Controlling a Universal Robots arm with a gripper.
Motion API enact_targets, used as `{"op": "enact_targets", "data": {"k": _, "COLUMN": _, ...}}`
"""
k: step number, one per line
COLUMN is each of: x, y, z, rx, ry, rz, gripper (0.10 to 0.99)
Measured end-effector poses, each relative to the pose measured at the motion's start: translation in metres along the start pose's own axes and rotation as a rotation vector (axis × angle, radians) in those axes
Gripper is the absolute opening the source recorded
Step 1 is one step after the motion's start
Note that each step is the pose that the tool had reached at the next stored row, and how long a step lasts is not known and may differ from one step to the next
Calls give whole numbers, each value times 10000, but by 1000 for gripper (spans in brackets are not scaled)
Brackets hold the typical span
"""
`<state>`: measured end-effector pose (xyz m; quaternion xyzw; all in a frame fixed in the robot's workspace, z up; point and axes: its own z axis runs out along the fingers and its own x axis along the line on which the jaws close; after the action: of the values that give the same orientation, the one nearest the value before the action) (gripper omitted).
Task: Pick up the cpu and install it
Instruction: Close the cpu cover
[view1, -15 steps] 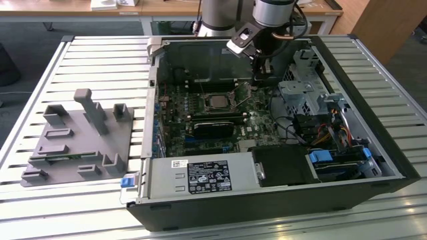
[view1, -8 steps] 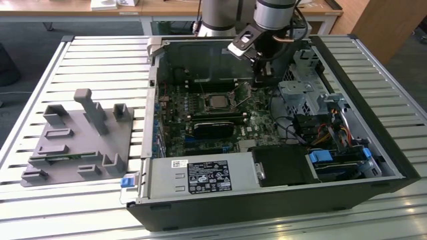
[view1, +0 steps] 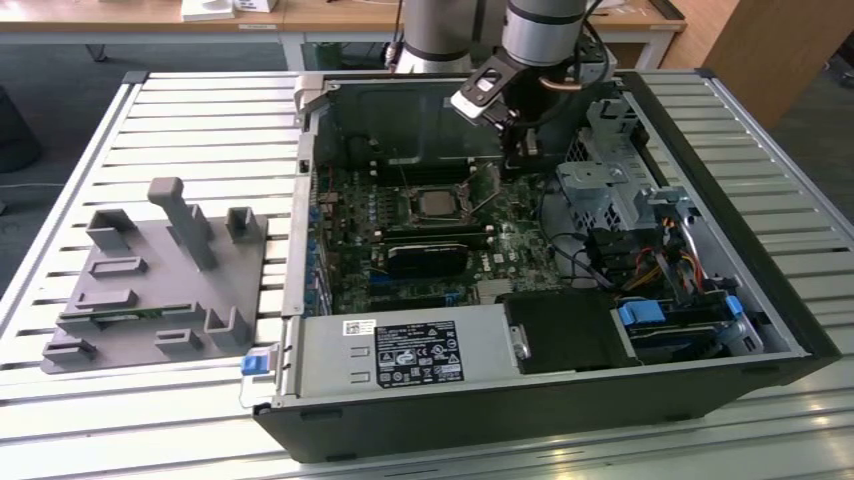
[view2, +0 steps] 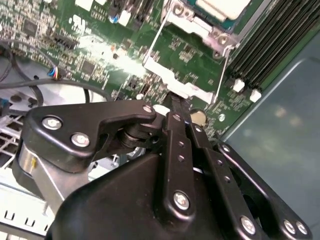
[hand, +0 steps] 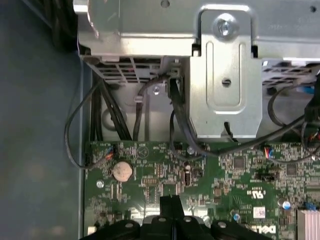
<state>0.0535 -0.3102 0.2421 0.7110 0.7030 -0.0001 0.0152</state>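
Note:
The cpu (view1: 434, 203), a small silvery-grey square, lies in the black-framed socket in the middle of the motherboard (view1: 514, 245); in the second wrist view the cpu (view2: 222, 7) shows inside its metal frame. My gripper (view1: 519, 150) hangs above the board, to the exterior view's right of the socket and further back. Its black fingers (view2: 176, 107) are pressed together with nothing visible between them, the tips just off the socket's thin wire lever (view2: 227, 70). In the first wrist view the gripper (hand: 170, 202) points at the board near a round coin battery (hand: 121, 171).
The open computer case (view1: 747, 300) surrounds the board, with a drive cage (view1: 607, 190), cables (view1: 627, 265) and a power supply (view1: 400, 355). At the exterior view's left lies a grey tray (view1: 200, 300) with a green memory stick (view1: 127, 318) in it.

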Motion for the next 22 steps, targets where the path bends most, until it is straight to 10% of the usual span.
{"op": "enact_targets", "data": {"k": 22, "x": -1, "y": -94, "z": 12, "rx": -2, "ry": 8, "rz": 0, "gripper": 106}}
